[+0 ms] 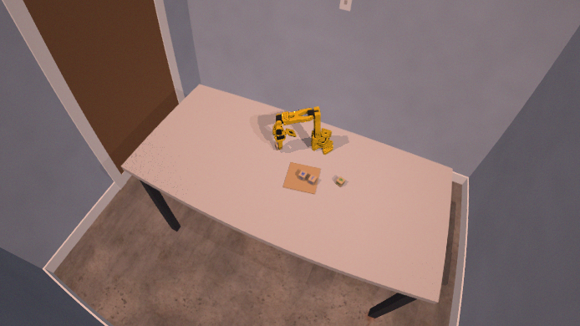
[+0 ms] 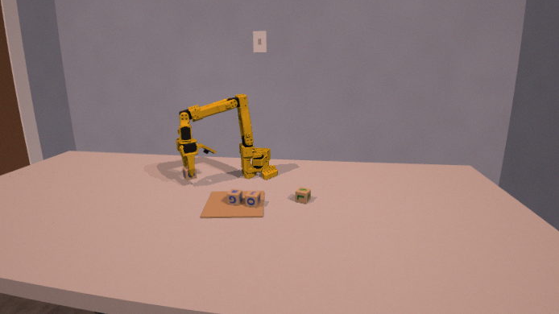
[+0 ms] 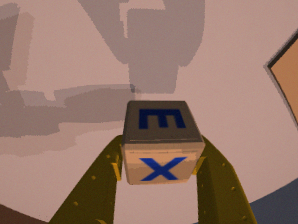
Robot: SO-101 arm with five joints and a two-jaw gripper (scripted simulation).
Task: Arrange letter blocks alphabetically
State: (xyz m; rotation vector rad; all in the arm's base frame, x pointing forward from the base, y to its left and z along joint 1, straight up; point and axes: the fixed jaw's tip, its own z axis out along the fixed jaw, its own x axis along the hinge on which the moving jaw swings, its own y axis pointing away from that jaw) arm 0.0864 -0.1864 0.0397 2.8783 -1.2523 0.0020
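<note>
Hard to read from the top view: letters on the two blocks on the mat (image 1: 302,177) only blue smudges there. In the exterior view, held block (image 2: 188,173) mostly hidden behind the gripper (image 2: 189,170), just a corner showing at its tip. In the wrist view, only one corner of the mat (image 3: 288,76) visible, cut off by the right edge. Held block (image 3: 162,143) tan wood with a darker shaded side face bearing a blue E, and a blue X on the top face. Clamped on both flanks by the yellow fingers, so gripper shut on this block, at or just above the table (image 2: 370,232); contact with the surface not clear. Arm (image 2: 214,109) raised from the base (image 2: 257,166), upper link upright, forearm reaching out roughly level, wrist turned straight down. Beyond the gripper, toward the exterior camera and off to one side, two blue-lettered blocks (image 2: 242,198) touching side by side on the mat. Further off the same way, past the mat's edge, green-lettered block (image 2: 303,195) alone on the table.
</note>
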